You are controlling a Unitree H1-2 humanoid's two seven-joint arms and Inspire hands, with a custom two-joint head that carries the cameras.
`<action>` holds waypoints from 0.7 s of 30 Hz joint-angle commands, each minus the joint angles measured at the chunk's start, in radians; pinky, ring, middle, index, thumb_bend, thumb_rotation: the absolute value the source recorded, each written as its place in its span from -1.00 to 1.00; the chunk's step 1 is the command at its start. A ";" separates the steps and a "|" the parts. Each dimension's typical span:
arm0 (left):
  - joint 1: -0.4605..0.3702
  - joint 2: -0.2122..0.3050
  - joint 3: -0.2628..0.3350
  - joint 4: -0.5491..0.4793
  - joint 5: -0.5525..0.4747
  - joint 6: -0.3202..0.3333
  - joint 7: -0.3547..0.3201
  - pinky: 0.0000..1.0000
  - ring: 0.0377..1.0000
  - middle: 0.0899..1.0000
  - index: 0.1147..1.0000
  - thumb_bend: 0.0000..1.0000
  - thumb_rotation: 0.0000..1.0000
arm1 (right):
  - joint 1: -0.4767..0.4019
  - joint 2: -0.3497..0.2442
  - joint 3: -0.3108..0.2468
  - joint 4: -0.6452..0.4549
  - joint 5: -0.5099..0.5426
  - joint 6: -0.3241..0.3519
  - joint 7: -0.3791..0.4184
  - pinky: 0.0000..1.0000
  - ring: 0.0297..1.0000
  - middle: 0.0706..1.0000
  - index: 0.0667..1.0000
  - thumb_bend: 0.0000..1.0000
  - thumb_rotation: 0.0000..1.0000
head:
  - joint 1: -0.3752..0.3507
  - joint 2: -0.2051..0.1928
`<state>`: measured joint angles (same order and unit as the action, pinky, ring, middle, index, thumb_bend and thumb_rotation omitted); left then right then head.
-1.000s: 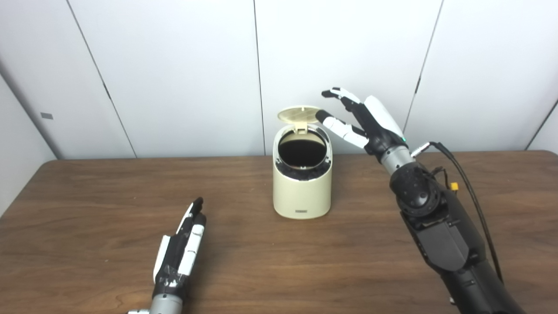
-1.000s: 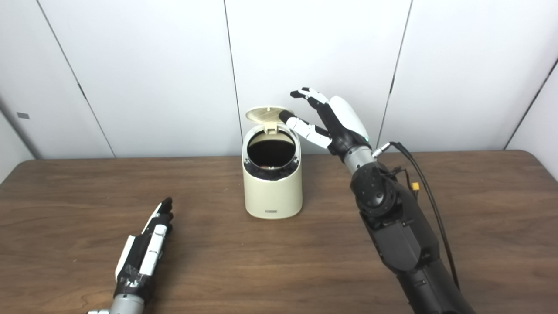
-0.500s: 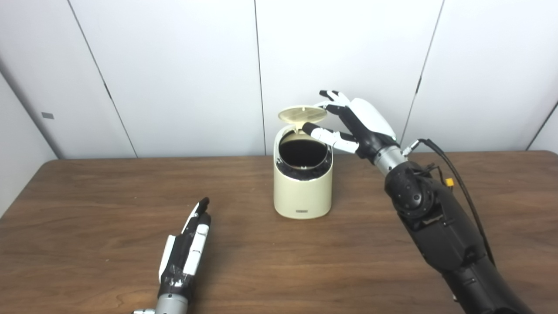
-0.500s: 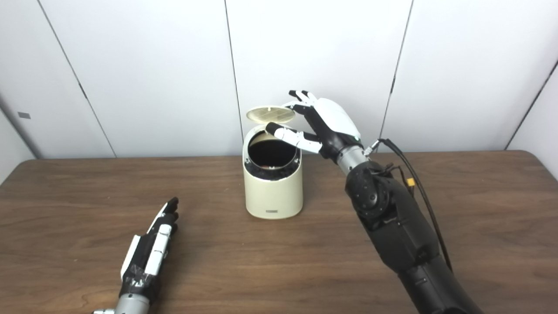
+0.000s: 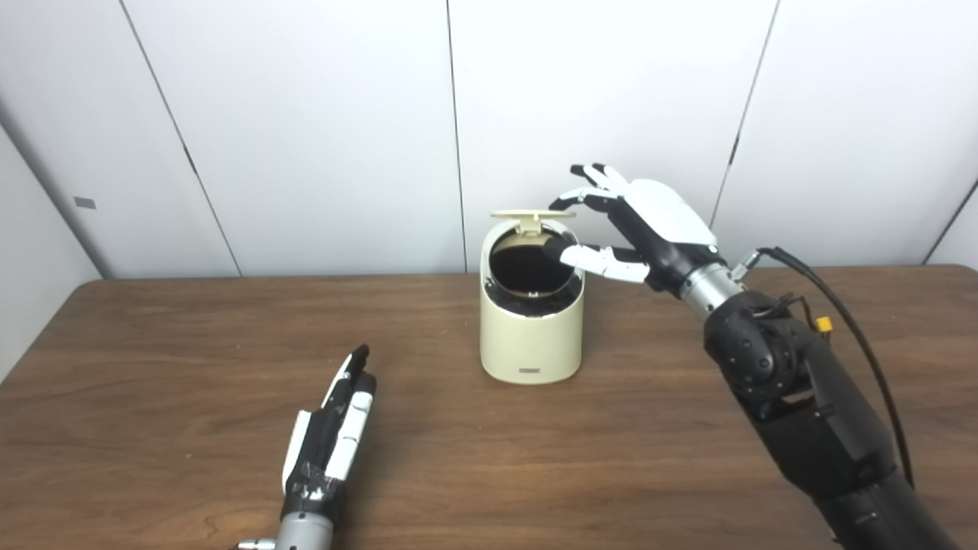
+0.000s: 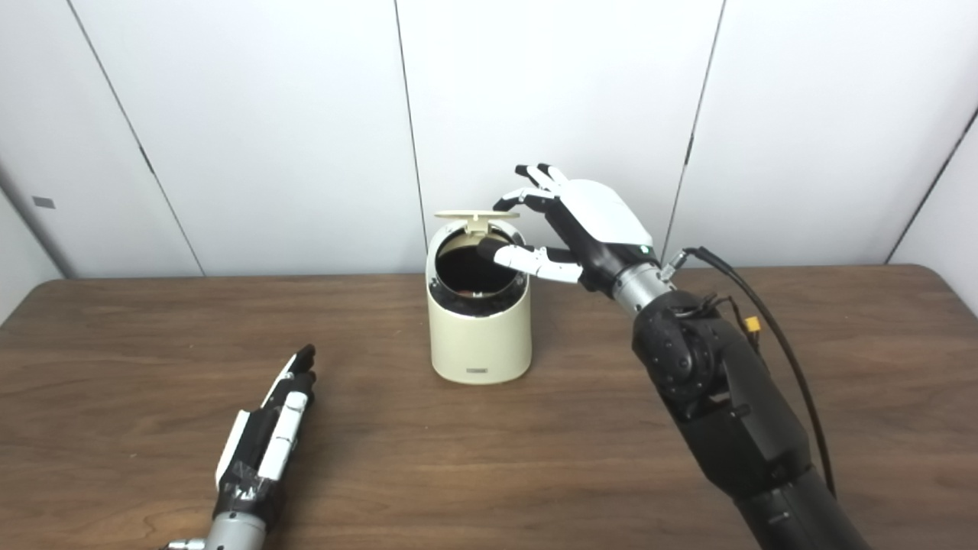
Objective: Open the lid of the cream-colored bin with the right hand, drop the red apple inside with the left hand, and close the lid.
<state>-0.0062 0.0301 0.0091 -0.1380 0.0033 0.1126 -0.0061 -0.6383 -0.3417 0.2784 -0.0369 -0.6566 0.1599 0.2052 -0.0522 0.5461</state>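
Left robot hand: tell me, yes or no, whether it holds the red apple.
No. The left robot hand is held open above the brown wooden table, holding nothing.

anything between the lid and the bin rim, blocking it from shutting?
Yes. The right hand has its thumb lying across the bin's open mouth, right under the half-lowered lid; its fingers sit at the lid's edge.

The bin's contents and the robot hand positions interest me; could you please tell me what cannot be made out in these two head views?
- Apple: not visible in either view; the bin interior is dark, so whether it lies inside cannot be told.
- Lid: seen nearly edge-on; its top face is hidden.
- Right robot hand: whether its fingertips touch the lid is unclear.
- Left robot hand: its wrist is cut off by the bottom edge.
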 commanded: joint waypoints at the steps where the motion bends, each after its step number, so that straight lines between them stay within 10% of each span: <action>1: -0.015 -0.001 -0.013 -0.014 0.010 0.022 -0.006 1.00 1.00 1.00 0.97 0.22 0.64 | -0.023 -0.020 -0.010 -0.050 -0.011 -0.017 0.007 0.78 1.00 0.91 0.44 0.04 0.90 | 0.003 0.003; 21: -0.010 0.017 -0.013 -0.029 -0.007 0.017 -0.018 0.97 0.96 0.98 0.99 0.23 0.64 | 0.030 -0.060 0.100 -0.088 -0.239 -0.124 0.062 0.97 1.00 0.86 0.44 0.06 0.66 | 0.004 0.027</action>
<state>-0.0093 0.0450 0.0040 -0.1521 0.0042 0.1343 -0.0072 -0.5857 -0.3989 0.3786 -0.0994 -0.8873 0.0652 0.2719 -0.0476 0.5722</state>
